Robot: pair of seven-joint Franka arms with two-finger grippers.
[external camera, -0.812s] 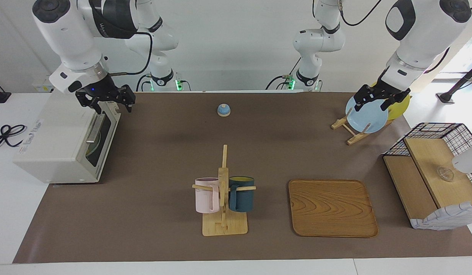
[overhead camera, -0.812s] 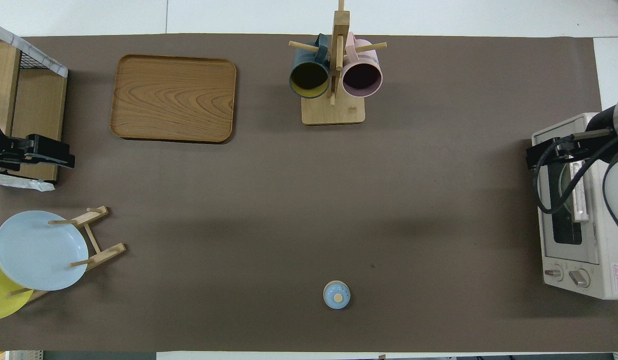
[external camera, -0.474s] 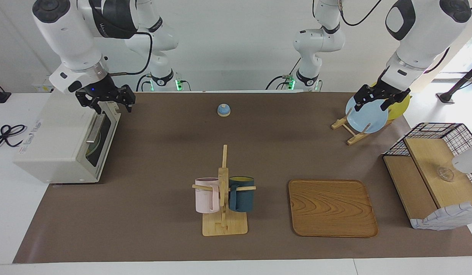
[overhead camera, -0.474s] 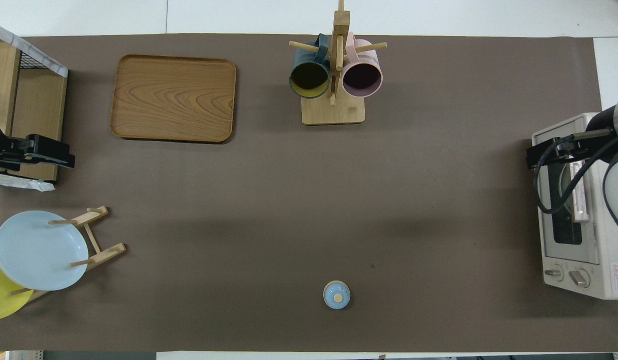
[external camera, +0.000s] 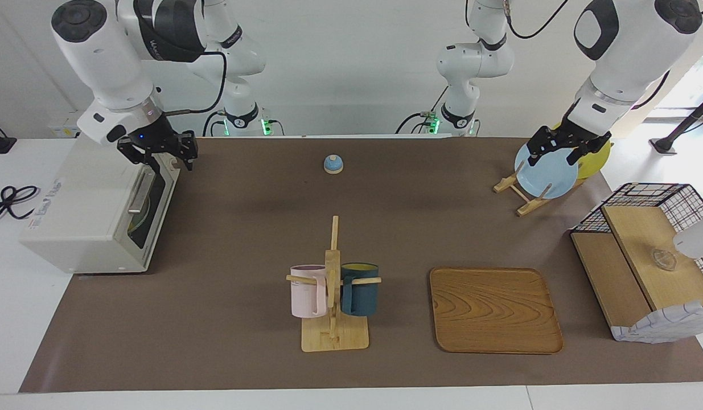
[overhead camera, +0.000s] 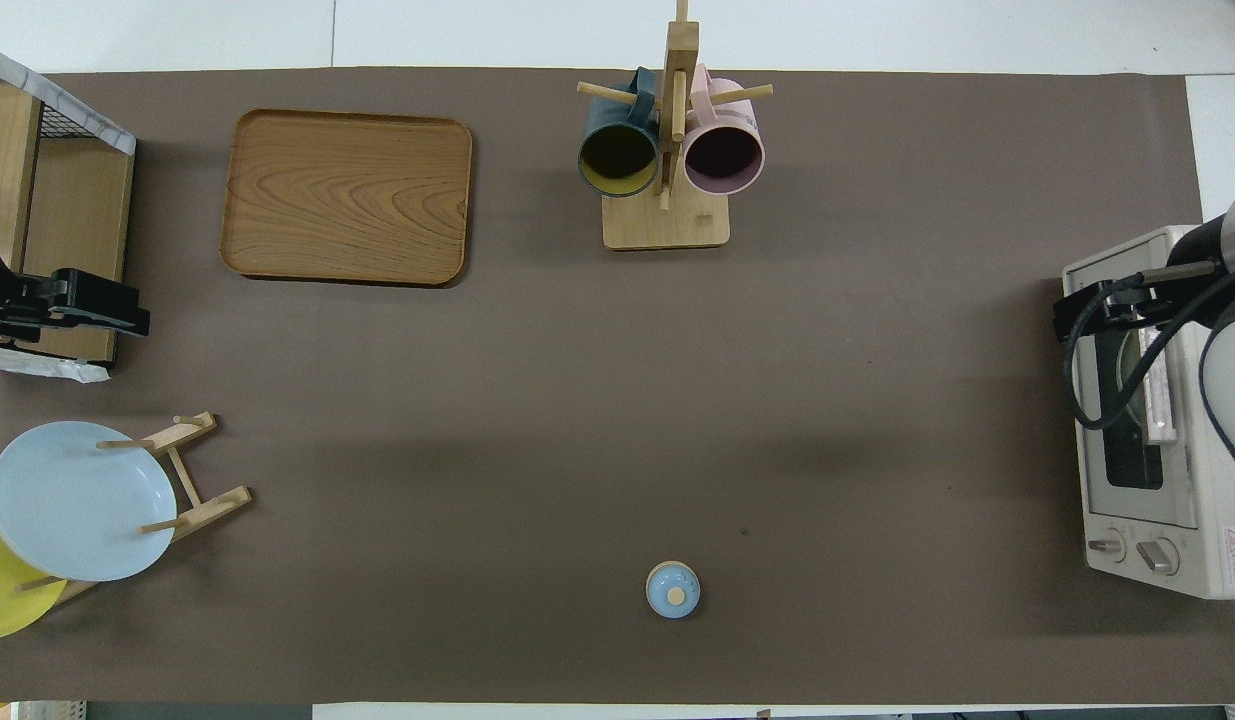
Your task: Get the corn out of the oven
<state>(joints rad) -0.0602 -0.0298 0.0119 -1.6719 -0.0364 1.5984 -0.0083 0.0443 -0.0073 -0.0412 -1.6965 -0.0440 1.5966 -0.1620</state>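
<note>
Brown matting point(external camera: 243, 228) covers the table, and at the left edge of the facing view sits the off-white toaster oven point(external camera: 95, 210), its dark glass door point(external camera: 149, 202) shut with the bar handle point(external camera: 140, 191) across it. Something round and pale shows dimly through the glass; the corn itself is not visible, so presumably it lies inside. The right gripper point(external camera: 157, 151) hangs over the oven's upper front corner, fingers spread and holding nothing. At upper right of that view, the left gripper point(external camera: 562, 149) waits over the pale blue plate point(external camera: 547, 171) in its wooden rack; its jaws I cannot tell. Likely risk: the fingers slip off the handle, or pulling drags the oven.
</note>
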